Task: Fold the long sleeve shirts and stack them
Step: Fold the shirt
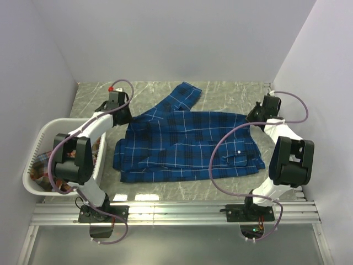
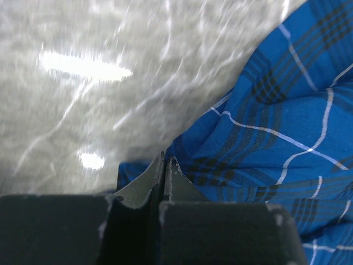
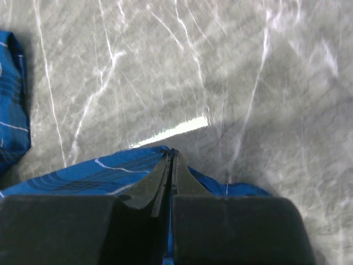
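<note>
Blue plaid shirt [image 1: 187,144] spread mid worktop [image 1: 231,91], left claw [image 2: 165,165] and right claw [image 3: 172,157] each clenched on a thin pinch at its far corners; bites look shallow, so uneven lift could slip cloth free and skew the fold.

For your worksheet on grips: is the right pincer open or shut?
Shut on the blue shirt: right pincer shows no gap, cloth caught at its tip.

Your left claw [image 2: 165,161] is pinched tight on the blue plaid shirt's [image 2: 276,143] edge, with blurry marble tabletop [image 2: 83,121] ahead and left of it.
</note>
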Controlling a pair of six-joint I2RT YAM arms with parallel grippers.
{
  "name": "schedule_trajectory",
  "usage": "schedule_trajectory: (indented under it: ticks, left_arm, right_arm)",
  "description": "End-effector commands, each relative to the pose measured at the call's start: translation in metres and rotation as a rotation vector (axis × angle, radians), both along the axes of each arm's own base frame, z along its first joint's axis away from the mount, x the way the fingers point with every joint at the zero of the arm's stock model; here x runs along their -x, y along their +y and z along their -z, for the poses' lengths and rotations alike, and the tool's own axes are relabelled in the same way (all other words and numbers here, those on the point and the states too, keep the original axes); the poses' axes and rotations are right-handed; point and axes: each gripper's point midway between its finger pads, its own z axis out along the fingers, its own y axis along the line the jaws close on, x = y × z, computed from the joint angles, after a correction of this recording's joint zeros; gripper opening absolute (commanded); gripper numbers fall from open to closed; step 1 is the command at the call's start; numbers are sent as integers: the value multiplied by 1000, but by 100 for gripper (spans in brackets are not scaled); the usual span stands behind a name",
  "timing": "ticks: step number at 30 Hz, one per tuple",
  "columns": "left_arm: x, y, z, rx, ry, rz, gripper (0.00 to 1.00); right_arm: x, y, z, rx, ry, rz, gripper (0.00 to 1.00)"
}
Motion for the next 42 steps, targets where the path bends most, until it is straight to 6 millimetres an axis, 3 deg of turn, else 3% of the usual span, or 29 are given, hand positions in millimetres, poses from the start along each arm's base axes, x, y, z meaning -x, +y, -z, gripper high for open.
schedule_trajectory:
  ticks: [1,2,3,7,9,14,20,23,25,27,29,33,35,37,39,40,42]
  left_arm:
    - [4,5,-16,9,-64,-18,0]
    - [10,6,-11,4,-52,-20,0]
    - [12,7,-12,2,-57,-19,0]
    - [27,11,2,-9,-15,-19,1]
    - [31,11,3,-8,-16,-20,1]
    - [45,22,14,-42,3,-62,1]
    - [48,21,11,-41,-16,-46,0]
    - [57,24,22,-43,24,-73,0]
    - [64,25,32,-38,63,-88,1]
    - [67,22,36,-23,75,-79,1]
    - [70,16,35,2,75,-65,2]
    - [77,15,34,4,87,-67,10]
    - [81,17,34,-3,88,-65,13]
    - [81,17,36,-4,88,-60,13]
    - [82,15,38,1,94,-55,11]
    - [81,15,38,2,94,-54,10]
    - [80,16,37,-5,91,-56,8]
  right_arm:
    - [-4,-8,-23,-12,-129,77,0]
    - [3,-7,-14,-27,-118,92,0]
    - [4,-8,-20,-27,-148,105,0]
    - [23,-4,-5,-48,-138,129,0]
    - [28,-6,-7,-44,-156,150,0]
    - [47,-28,-5,-6,-151,288,0]
    - [67,-52,-6,19,-145,451,2]
    - [75,-55,5,16,-106,485,6]
    - [78,-55,11,14,-72,497,18]
    - [80,-53,14,12,-57,485,22]
    - [80,-52,7,-2,-75,495,24]
    - [83,-52,-15,20,-115,499,39]
    - [78,-46,-36,63,-156,434,45]
    - [65,-37,-56,90,-177,368,52]
    - [61,-18,-46,129,-81,293,54]
    - [50,-13,-64,146,-97,280,54]
    - [44,6,-60,221,-40,233,54]
